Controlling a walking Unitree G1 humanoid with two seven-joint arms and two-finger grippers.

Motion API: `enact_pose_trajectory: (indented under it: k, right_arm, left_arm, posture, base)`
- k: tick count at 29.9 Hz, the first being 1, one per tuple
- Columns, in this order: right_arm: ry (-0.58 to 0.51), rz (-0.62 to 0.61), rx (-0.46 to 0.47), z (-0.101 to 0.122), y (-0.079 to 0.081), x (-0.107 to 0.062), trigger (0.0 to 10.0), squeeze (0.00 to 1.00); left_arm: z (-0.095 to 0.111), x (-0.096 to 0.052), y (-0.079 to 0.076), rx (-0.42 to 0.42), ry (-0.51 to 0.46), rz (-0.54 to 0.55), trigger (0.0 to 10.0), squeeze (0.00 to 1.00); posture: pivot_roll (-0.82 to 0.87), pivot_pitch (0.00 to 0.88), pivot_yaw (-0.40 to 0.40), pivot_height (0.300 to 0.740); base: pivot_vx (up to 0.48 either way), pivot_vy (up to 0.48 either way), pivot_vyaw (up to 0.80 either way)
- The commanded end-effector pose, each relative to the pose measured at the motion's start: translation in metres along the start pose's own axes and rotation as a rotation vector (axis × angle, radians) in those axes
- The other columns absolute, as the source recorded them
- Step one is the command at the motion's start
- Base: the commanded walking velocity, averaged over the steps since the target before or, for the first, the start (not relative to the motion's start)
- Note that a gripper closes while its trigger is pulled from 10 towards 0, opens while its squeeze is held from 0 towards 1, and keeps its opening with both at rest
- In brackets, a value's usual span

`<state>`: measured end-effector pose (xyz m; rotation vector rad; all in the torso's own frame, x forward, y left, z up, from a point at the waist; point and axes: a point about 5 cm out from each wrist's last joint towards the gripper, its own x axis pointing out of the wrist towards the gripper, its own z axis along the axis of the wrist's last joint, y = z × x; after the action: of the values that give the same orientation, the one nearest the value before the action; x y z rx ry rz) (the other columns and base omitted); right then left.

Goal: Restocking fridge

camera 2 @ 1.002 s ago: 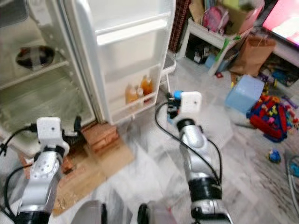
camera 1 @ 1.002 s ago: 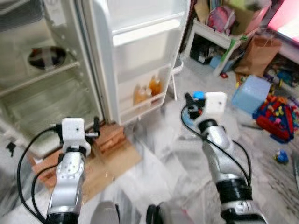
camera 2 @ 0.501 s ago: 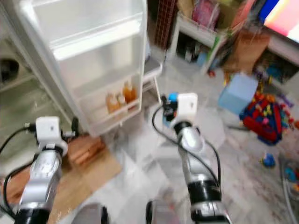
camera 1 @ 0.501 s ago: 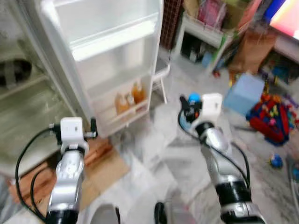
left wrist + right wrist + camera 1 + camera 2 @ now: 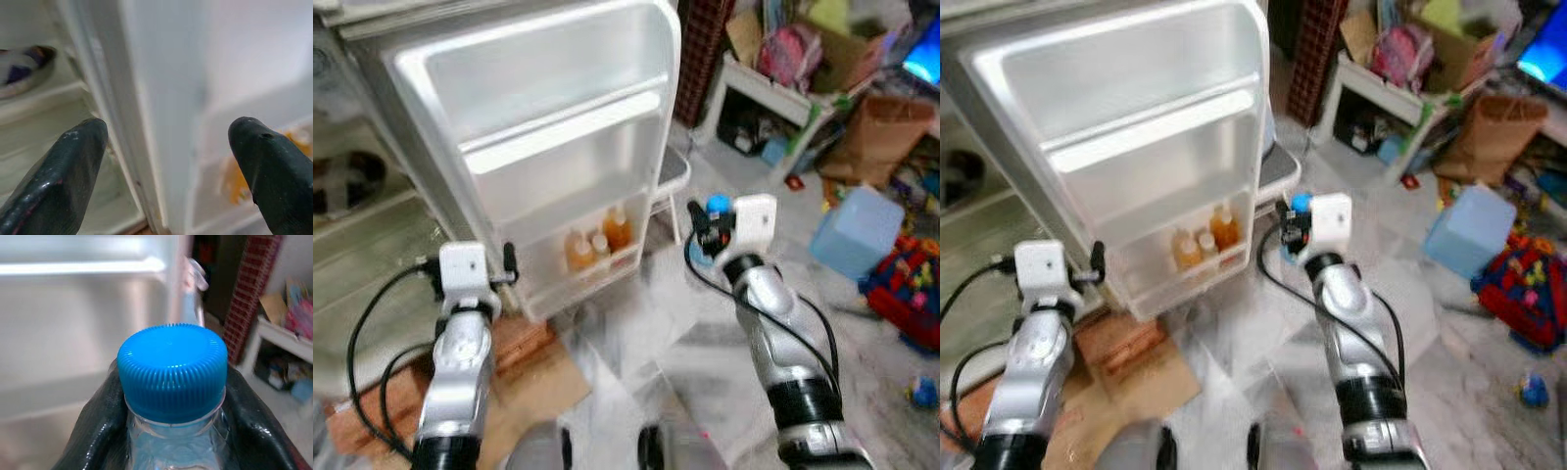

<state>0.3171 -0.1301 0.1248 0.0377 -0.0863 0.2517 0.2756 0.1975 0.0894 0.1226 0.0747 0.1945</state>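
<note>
Motion blur softens the head views, so the labels on the orange bottles (image 5: 599, 243) in the fridge door (image 5: 548, 137) cannot be read. The water bottle (image 5: 172, 396) is cut off by the frame's lower edge below its blue cap (image 5: 172, 368). The dark dish (image 5: 22, 73) inside the fridge is blurred and partly cropped. The toys (image 5: 911, 294) on the floor are too smeared to identify

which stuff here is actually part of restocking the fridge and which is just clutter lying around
Part of the job:
- water bottle with blue cap, held in the right gripper
- fridge door
- orange bottles on its lowest shelf

Just lying about:
- blue box
- brown paper bag
- toys
- cardboard
</note>
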Motion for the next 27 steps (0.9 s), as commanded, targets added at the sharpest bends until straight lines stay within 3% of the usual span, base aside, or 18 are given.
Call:
enact_pose_trajectory:
  k: [1, 9, 15, 27]
  right_arm:
    - [-0.036, 0.038, 0.006, 0.0069, 0.0109, 0.0033, 10.0, 0.0]
    - [-0.039, 0.04, 0.011, 0.0074, 0.0105, 0.0041, 10.0, 0.0]
    - [-0.051, 0.043, 0.042, 0.009, 0.0119, 0.0042, 10.0, 0.0]
    - [-0.053, 0.055, 0.059, 0.0089, 0.0132, 0.0033, 10.0, 0.0]
  left_arm:
    - [-0.0072, -0.0038, 0.0083, 0.021, 0.024, 0.037, 10.0, 0.0]
    - [-0.0056, -0.0026, 0.0051, 0.021, 0.013, 0.037, 10.0, 0.0]
    - [-0.0058, -0.0026, 0.0047, 0.041, 0.008, 0.047, 10.0, 0.0]
    - [-0.0066, -0.0032, 0.0047, 0.044, 0.013, 0.06, 10.0, 0.0]
  posture:
    - [0.06, 0.135, -0.081, 0.74]
    - [0.06, 0.133, -0.08, 0.74]
    - [0.06, 0.135, -0.079, 0.74]
    - [0.06, 0.14, -0.078, 0.66]
  base:
    - [0.0, 0.0, 0.56]
    - [0.0, 0.0, 0.61]
    - [0.0, 0.0, 0.0]
    - [0.0, 0.0, 0.0]
